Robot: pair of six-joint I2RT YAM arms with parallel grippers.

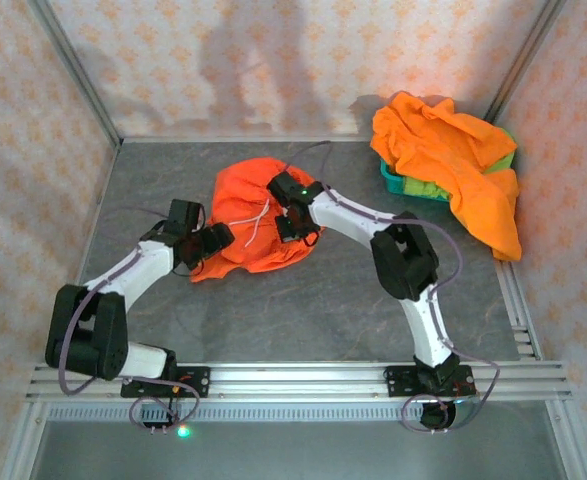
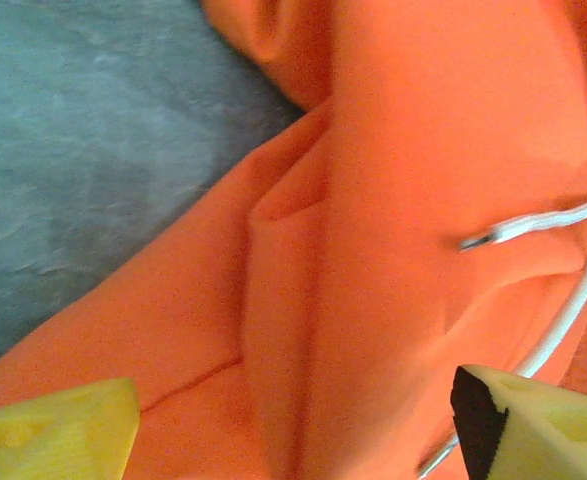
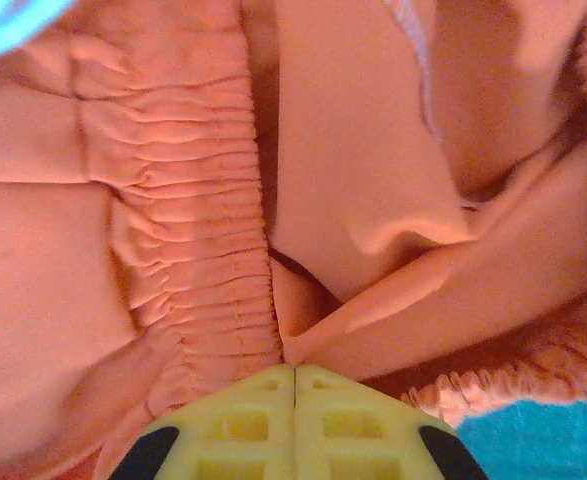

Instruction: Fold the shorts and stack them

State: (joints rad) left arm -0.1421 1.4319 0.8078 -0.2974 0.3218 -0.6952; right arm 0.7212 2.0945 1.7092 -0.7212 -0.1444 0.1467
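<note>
Bare table [image 1: 313, 300] lies open to me across the near middle and the far left. The crumpled orange shorts [image 1: 248, 205] block the centre; the basket [image 1: 393, 181] and its piled shorts [image 1: 453, 150] fill the far right corner, spilling nearward.

We are seeing bright, even light casting soft shadows on the back wall [image 1: 253, 70]; the wrist views are blurring up close.

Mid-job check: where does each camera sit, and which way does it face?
Top external: above and behind the arms, looking down at the table; both arms show.
Left wrist: faces down at orange shorts and drawstring; open left gripper at bottom.
Right wrist: close on the waistband; right gripper shut on the shorts.
Shared: all see the same shorts.
</note>
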